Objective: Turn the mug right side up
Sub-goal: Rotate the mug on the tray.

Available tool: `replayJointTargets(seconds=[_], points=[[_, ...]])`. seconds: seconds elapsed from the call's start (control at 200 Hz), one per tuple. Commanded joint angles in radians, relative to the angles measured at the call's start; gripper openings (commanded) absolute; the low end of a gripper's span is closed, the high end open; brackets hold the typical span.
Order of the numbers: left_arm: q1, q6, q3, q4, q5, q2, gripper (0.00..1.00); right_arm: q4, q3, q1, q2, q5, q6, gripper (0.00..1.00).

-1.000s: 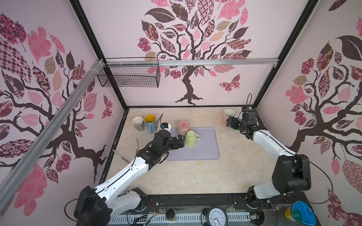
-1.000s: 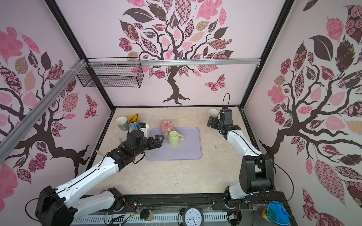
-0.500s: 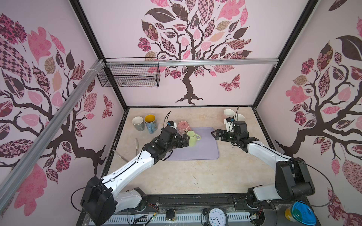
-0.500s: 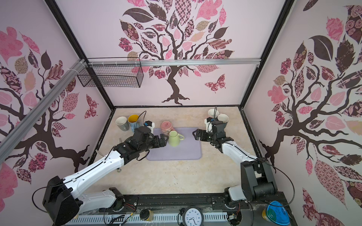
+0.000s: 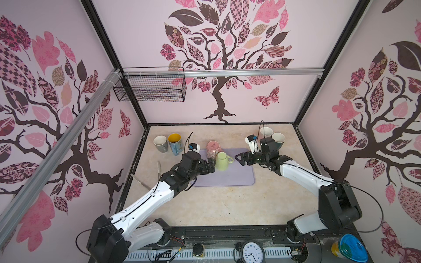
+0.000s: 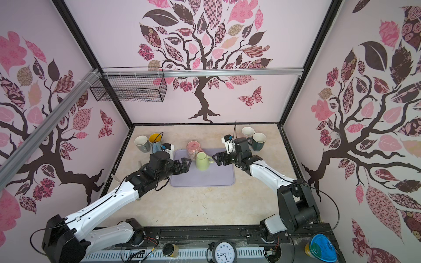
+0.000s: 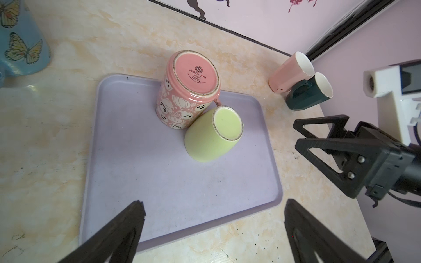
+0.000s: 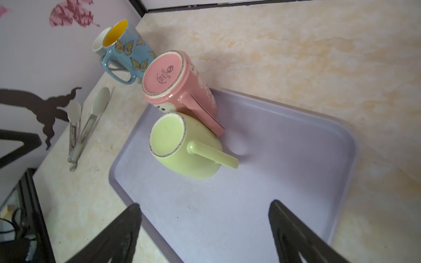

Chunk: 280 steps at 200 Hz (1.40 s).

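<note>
A pale green mug (image 5: pixel 222 161) sits upside down on a lilac tray (image 5: pixel 227 180), just beside a pink mug (image 5: pixel 213 149) (also inverted). The left tool (image 6: pixel 186 165) and right tool (image 6: pixel 216 160) flank it with jaws apart, probably ready to grasp it.

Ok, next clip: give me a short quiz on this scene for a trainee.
1. True or false: the green mug stands upside down on the tray.
2. The other mug on the tray is: A) blue B) pink C) grey
3. What do the left end effector and right end effector hold?
Key: 1 true. 2 B. 3 Nothing; both are open, one on each side of the green mug, clear of it.
</note>
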<state>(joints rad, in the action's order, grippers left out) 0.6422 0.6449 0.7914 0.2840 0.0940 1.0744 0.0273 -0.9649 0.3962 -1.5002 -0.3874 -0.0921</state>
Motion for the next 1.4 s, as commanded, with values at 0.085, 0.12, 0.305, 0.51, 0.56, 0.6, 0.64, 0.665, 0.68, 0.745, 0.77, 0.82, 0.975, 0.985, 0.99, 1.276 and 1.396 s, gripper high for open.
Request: replayJointTargets(seconds=[0.085,0.12,0.305,0.51,0.56,0.6,0.64,0.665,0.68,0.745,0.77,0.82,0.975,0.985,0.99,1.276,1.396], points=[[-0.015,0.008,-0.110,-0.069,0.016,-0.093,0.98,0.157,-0.117,0.016,-0.124,0.075,0.219,0.83],[-0.020,0.008,-0.118,-0.066,0.013,-0.099,0.98,0.161,-0.129,0.016,-0.139,0.066,0.244,0.83],[-0.032,0.017,-0.152,-0.071,-0.016,-0.113,0.98,0.140,-0.161,0.019,-0.213,0.040,0.324,0.84],[-0.038,0.015,-0.164,-0.100,-0.034,-0.104,0.98,0.188,-0.223,0.022,-0.289,0.059,0.333,0.82],[-0.042,0.009,-0.163,-0.107,-0.034,-0.097,0.98,0.187,-0.218,0.025,-0.293,0.043,0.347,0.81],[-0.046,0.007,-0.160,-0.109,-0.037,-0.091,0.98,0.188,-0.216,0.027,-0.297,0.035,0.362,0.80],[-0.051,0.003,-0.157,-0.110,-0.040,-0.087,0.98,0.186,-0.215,0.032,-0.301,0.030,0.377,0.79],[-0.054,0.001,-0.156,-0.109,-0.041,-0.084,0.98,0.187,-0.215,0.033,-0.302,0.030,0.385,0.79],[-0.056,0.001,-0.154,-0.109,-0.042,-0.083,0.98,0.187,-0.216,0.034,-0.304,0.030,0.390,0.79],[-0.064,0.002,-0.154,-0.113,-0.046,-0.081,0.98,0.183,-0.218,0.039,-0.309,0.023,0.407,0.79],[-0.064,0.002,-0.153,-0.114,-0.046,-0.080,0.98,0.179,-0.219,0.039,-0.311,0.020,0.412,0.79],[-0.066,0.000,-0.157,-0.119,-0.046,-0.082,0.98,0.172,-0.222,0.041,-0.314,0.020,0.418,0.79],[-0.068,-0.051,-0.173,-0.152,-0.059,-0.099,0.98,0.178,-0.243,0.047,-0.329,0.032,0.435,0.79],[-0.067,-0.052,-0.177,-0.154,-0.057,-0.101,0.98,0.178,-0.245,0.047,-0.331,0.033,0.437,0.79],[-0.068,-0.053,-0.179,-0.155,-0.056,-0.102,0.98,0.179,-0.245,0.048,-0.331,0.034,0.438,0.79],[-0.069,-0.056,-0.206,-0.171,-0.008,-0.117,0.98,0.171,-0.255,0.076,-0.351,0.048,0.450,0.78],[-0.071,-0.061,-0.212,-0.179,0.006,-0.106,0.98,0.179,-0.270,0.087,-0.367,0.052,0.452,0.76]])
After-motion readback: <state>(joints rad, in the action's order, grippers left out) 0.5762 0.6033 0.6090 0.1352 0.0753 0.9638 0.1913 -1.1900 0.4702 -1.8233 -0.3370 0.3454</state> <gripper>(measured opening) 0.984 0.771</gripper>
